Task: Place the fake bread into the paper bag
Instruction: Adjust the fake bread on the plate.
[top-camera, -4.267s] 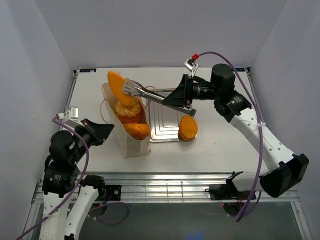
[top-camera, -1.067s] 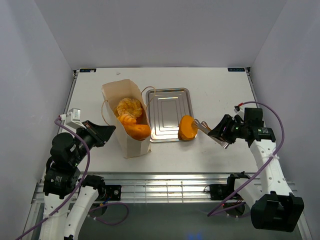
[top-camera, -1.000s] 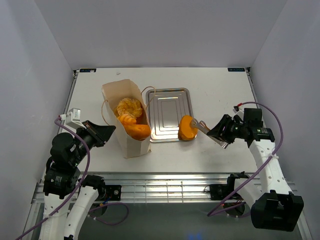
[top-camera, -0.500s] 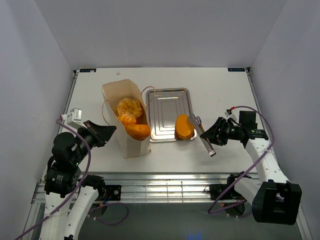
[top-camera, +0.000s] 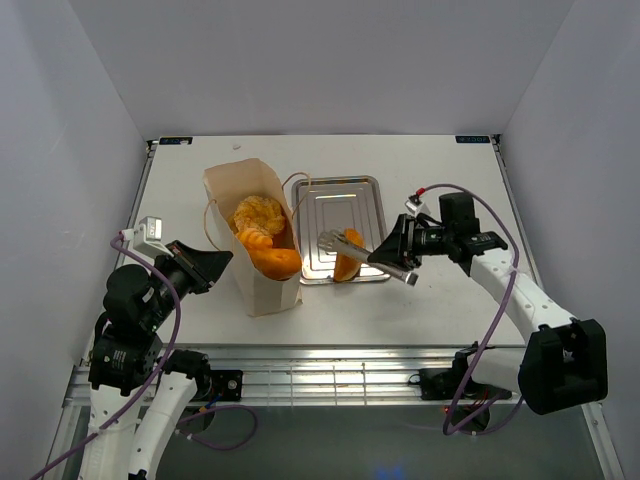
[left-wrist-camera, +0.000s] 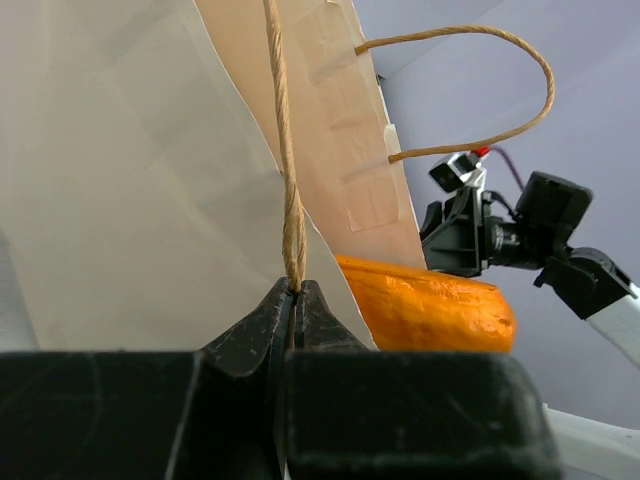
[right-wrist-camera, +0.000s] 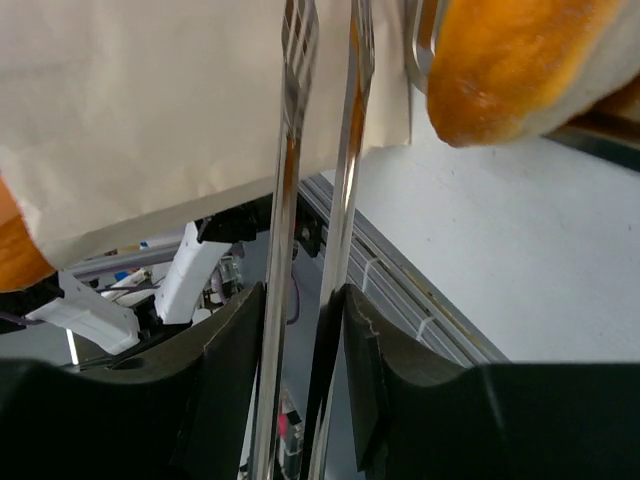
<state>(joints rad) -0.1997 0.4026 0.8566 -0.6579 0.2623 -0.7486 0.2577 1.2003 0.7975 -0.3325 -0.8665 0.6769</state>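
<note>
The paper bag lies open on the table with several fake breads inside. My left gripper is shut on the bag's cord handle, and an orange loaf shows beyond the bag wall. My right gripper is shut on a pair of metal tongs, whose two arms run up between its fingers. One more fake bread sits at the tray's front edge near the tong tips. This bread lies under the tongs; whether they pinch it is unclear.
A silver metal tray lies just right of the bag. The bag's second cord handle loops up freely. A metal rail runs along the table's near edge. White walls close in the table on three sides.
My right arm swung left with the tongs, and the loose bread slid left along the tray's front edge. The tong arms have drawn closer. The left arm kept still.
</note>
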